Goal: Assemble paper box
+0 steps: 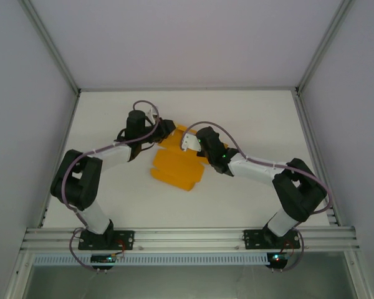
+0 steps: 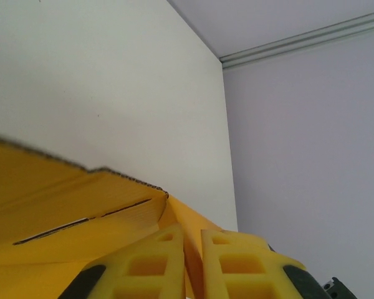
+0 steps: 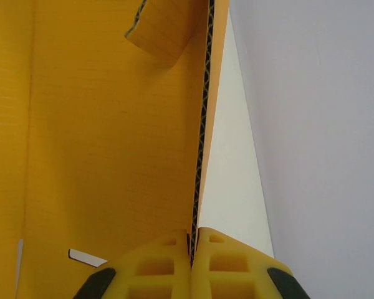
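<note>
The paper box (image 1: 177, 167) is orange-yellow corrugated card, partly folded, lying mid-table between the two arms. My left gripper (image 1: 164, 132) is at its far left corner. In the left wrist view the yellow fingers (image 2: 159, 252) are slightly open around a thin upright flap of the paper box (image 2: 62, 212), which fills the narrow gap at the left gripper (image 2: 192, 233). My right gripper (image 1: 190, 142) is at the box's far right side. In the right wrist view the right gripper (image 3: 192, 240) pinches the raw edge of a standing wall of the paper box (image 3: 106, 124), with a small tab folded inward at the top.
The white table (image 1: 255, 118) has bare room behind and to both sides of the box. Grey enclosure walls (image 1: 25, 75) and aluminium posts border it. A metal rail (image 1: 187, 237) with the arm bases runs along the near edge.
</note>
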